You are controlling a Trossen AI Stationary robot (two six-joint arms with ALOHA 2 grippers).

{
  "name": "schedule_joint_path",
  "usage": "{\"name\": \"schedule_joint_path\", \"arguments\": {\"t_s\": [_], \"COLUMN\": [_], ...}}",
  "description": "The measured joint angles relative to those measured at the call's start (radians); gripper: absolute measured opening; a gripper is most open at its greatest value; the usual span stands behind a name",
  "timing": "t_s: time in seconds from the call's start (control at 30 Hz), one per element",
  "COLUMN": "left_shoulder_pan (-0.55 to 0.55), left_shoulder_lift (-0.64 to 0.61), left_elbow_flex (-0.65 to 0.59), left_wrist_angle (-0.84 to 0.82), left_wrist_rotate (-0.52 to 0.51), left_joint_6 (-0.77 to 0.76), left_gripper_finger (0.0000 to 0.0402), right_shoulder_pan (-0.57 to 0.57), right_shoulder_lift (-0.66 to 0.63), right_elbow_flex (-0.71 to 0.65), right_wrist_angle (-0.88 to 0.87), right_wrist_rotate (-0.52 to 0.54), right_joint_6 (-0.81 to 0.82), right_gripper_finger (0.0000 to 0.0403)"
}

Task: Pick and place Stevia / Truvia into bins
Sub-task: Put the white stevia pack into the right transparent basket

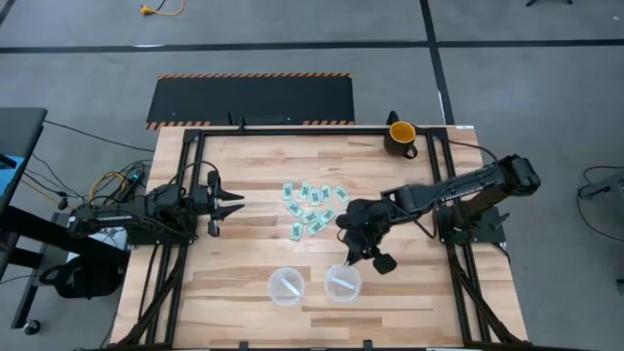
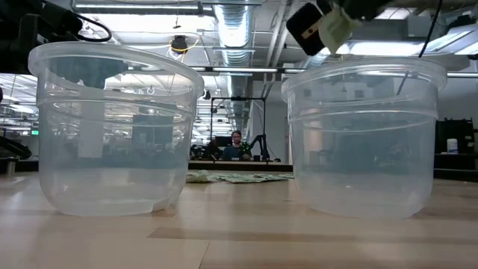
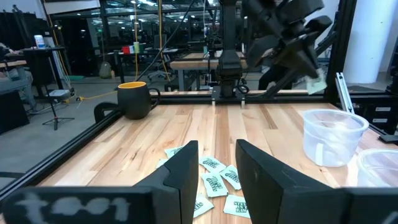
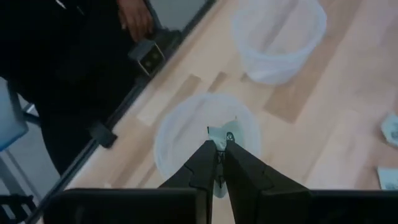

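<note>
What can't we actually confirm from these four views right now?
- Cup contents: high view too small; in the low view the right cup and left cup have hazy walls.
- Packet count: the pile overlaps; the left gripper hides part of it in its wrist view.
- Packet in the right gripper: mostly hidden by the fingers.
- Packet print: too small.

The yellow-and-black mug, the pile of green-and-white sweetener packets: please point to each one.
Yellow-and-black mug (image 1: 401, 134): high view, on its yellow rim.
Green-and-white sweetener packets (image 1: 312, 208): high view, on the middle of the pile.
</note>
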Motion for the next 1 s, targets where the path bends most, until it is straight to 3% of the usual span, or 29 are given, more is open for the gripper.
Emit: {"name": "schedule_joint_path", "arguments": {"t_s": [0.37,0.6,1.0], "left_shoulder_pan": [0.0,0.0,0.0], "left_shoulder_lift": [0.0,0.002,0.002], "left_elbow_flex": [0.0,0.0,0.0], "left_wrist_angle": [0.0,0.0,0.0], "left_wrist_rotate": [0.0,0.0,0.0], "left_joint_6": [0.0,0.0,0.0], "left_gripper_finger": [0.0097,0.0097,0.0097], "right_shoulder_pan": [0.084,0.084,0.078], "right_shoulder_lift": [0.075,0.143,0.141], "right_elbow_flex": [0.002,0.001,0.0], "right_wrist_angle": [0.073,0.114,0.11], "right_wrist_rotate": [0.0,-0.01,-0.021], "right_joint_6": [0.057,0.102,0.153], "right_gripper_finger": [0.0021,0.0039,0.0089]}}
